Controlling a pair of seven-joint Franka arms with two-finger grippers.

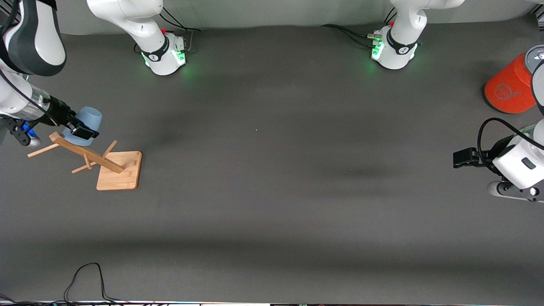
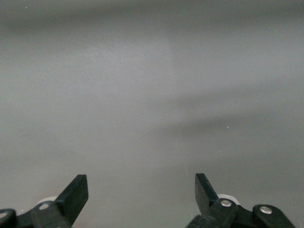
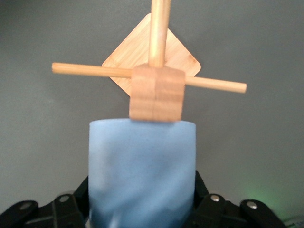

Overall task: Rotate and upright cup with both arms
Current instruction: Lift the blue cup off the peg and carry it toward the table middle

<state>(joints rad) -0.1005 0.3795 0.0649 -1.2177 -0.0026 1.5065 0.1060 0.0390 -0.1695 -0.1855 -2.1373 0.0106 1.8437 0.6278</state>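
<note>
The pale-blue cup [image 1: 88, 119] is held in my right gripper [image 1: 80, 129], which is shut on its sides, at the right arm's end of the table. In the right wrist view the cup [image 3: 142, 171] fills the space between the black fingers [image 3: 202, 192] of the gripper [image 3: 142, 202]. The cup's end sits right by the square top block of a wooden rack [image 3: 156, 92]; I cannot tell if they touch. My left gripper [image 1: 461, 158] is open and empty over bare table at the left arm's end; the left wrist view [image 2: 141, 190] shows only grey mat.
The wooden rack [image 1: 120, 171] has a square base, a slanted post and cross pegs, under the right gripper. A large orange can [image 1: 508, 87] lies at the left arm's end. A black cable [image 1: 85, 276] loops along the table's front edge.
</note>
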